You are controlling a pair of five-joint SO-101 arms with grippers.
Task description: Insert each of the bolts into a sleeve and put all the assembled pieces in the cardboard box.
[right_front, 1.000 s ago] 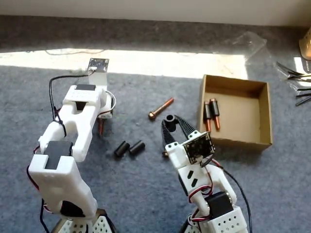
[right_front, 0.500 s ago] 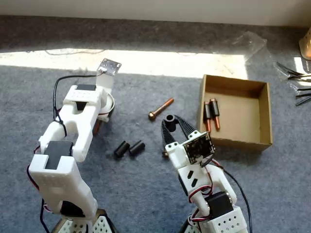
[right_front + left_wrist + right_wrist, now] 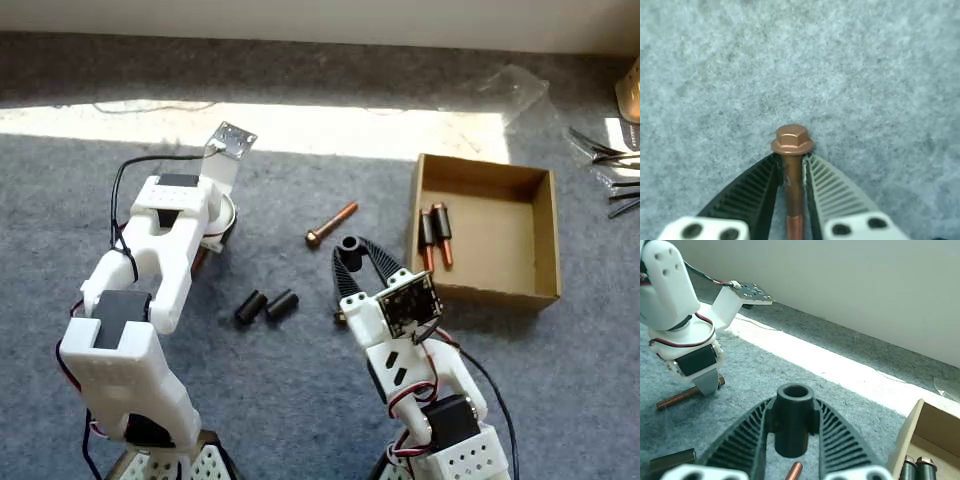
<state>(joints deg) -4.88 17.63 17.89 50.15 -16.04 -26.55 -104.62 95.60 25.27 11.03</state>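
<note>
My left gripper [image 3: 792, 161] is shut on a copper bolt [image 3: 792, 142], gripping its shank just below the hex head, low over the grey carpet; from above the bolt [image 3: 200, 260] pokes out under the left wrist. My right gripper [image 3: 350, 250] is shut on a black sleeve [image 3: 791, 417], held upright with its bore facing up. A loose copper bolt [image 3: 330, 224] lies just beyond it. Two black sleeves [image 3: 266, 305] lie side by side between the arms. The cardboard box [image 3: 520, 185] at the right holds two assembled pieces [image 3: 434, 233] along its left wall.
A crumpled clear plastic bag [image 3: 518, 86] lies behind the box, and dark metal tools [image 3: 612, 152] lie at the right edge. A sunlit strip of carpet [image 3: 330, 128] runs along the back. Open carpet lies in front of the box.
The left wrist has turned, swinging its camera board to the right and tilting the held bolt. The right arm and its sleeve have stayed still.
</note>
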